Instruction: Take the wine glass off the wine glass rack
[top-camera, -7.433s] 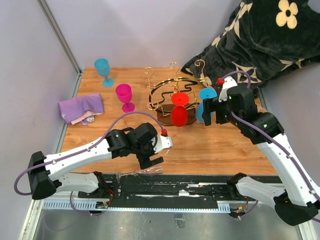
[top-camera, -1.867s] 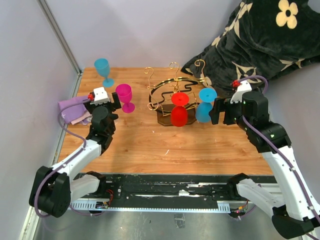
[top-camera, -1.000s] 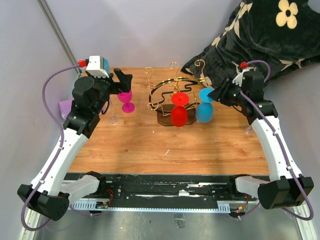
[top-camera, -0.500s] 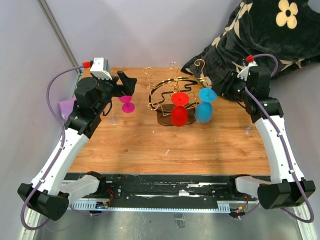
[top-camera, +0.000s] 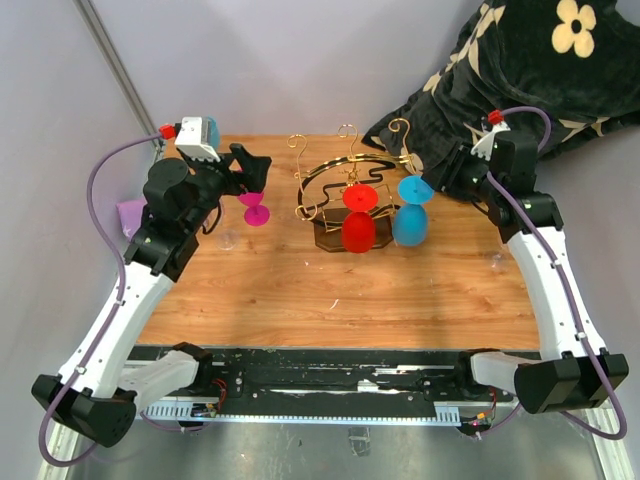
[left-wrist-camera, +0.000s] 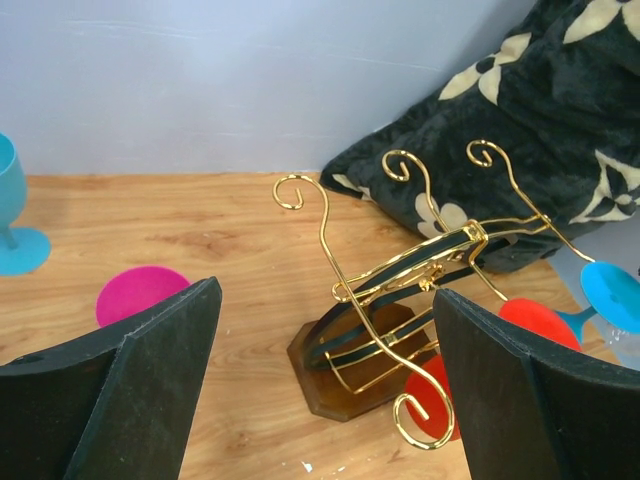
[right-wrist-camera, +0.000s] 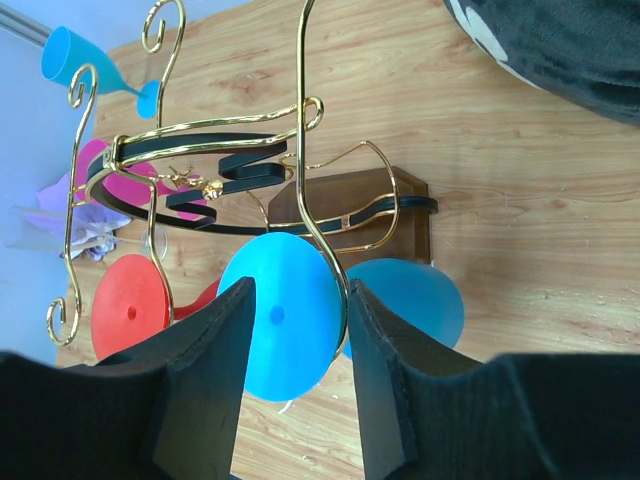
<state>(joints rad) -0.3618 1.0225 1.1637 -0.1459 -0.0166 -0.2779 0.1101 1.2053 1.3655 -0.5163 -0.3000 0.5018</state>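
Observation:
The gold wire wine glass rack (top-camera: 345, 185) stands on its dark base (left-wrist-camera: 340, 385) at the table's back middle. A red wine glass (top-camera: 357, 228) and a blue wine glass (top-camera: 410, 218) hang upside down from it. My right gripper (top-camera: 450, 178) hovers just right of the blue glass's foot (right-wrist-camera: 285, 315), open, with the foot seen beyond the gap and nothing between the fingers (right-wrist-camera: 200, 380). Raised to the left of the rack, my left gripper (top-camera: 250, 165) is wide open and empty, looking at the rack (left-wrist-camera: 400, 280).
A magenta glass (top-camera: 256, 208) stands upright under my left gripper, its bowl partly hidden. A light blue glass (left-wrist-camera: 15, 220) stands at the back left corner. A purple cloth (top-camera: 130, 213) lies at the left edge. A black flowered blanket (top-camera: 520, 70) fills the back right.
My right gripper has drawn back a little from the blue glass's foot toward the blanket. The left arm has risen and moved across. The glasses still hang on the rack.

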